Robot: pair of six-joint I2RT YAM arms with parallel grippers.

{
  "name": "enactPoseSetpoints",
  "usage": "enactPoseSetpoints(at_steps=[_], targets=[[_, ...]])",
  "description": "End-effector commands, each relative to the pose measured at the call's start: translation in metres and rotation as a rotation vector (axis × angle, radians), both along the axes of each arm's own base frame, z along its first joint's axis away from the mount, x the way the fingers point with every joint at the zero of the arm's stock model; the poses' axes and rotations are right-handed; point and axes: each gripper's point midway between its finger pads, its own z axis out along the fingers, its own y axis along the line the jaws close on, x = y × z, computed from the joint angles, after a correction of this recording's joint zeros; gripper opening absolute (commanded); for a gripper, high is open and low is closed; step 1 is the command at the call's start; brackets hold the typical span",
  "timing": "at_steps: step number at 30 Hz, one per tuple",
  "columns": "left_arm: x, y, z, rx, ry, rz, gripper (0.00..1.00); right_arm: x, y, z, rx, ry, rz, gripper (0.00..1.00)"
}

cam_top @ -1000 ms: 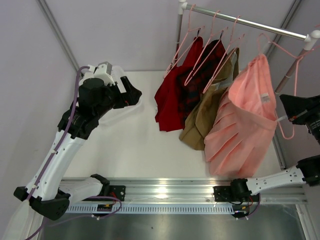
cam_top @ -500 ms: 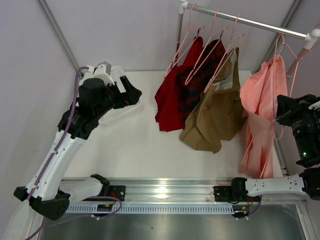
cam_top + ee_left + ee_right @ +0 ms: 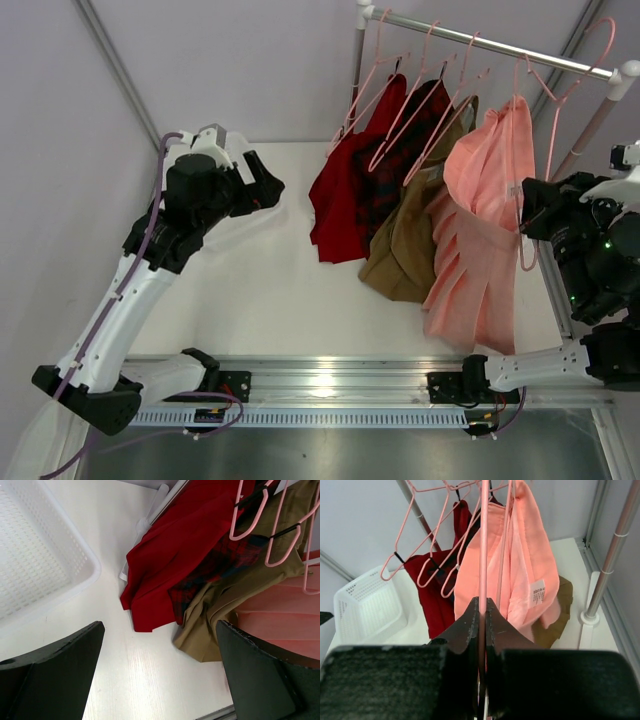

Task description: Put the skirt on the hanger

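- The right gripper [image 3: 482, 604] is clenched on the hanger [image 3: 483, 540]; the skirt [image 3: 480, 230] hangs from it at the far right, beside the brown garment [image 3: 400, 250].
- Settle the hook squarely over the rail [image 3: 470, 40] before letting go.
- The left gripper [image 3: 262, 187] is released and idle.

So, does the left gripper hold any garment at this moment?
No, the left gripper is open, its jaws wide apart with only the bare table showing between them.
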Motion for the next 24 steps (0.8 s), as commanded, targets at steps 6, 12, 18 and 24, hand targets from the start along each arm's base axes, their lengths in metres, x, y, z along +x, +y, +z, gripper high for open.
enactPoseSetpoints(at_steps=[6, 12, 18, 24], targets=[[0.013, -0.003, -0.013, 0.008, -0.009, 0.027, 0.99, -0.002, -0.054, 0.027, 0.108, -0.087, -0.279, 0.0], [0.012, -0.001, -0.02, 0.016, -0.009, 0.045, 0.99, -0.004, -0.07, 0.021, 0.116, -0.088, -0.283, 0.0], [0.01, 0.003, -0.002, 0.038, -0.046, 0.042, 0.99, -0.005, -0.062, 0.02, -0.065, -0.034, -0.228, 0.0], [0.005, 0.0, -0.004, 0.042, -0.059, 0.012, 0.99, -0.006, -0.052, 0.019, -0.272, 0.013, -0.138, 0.0]])
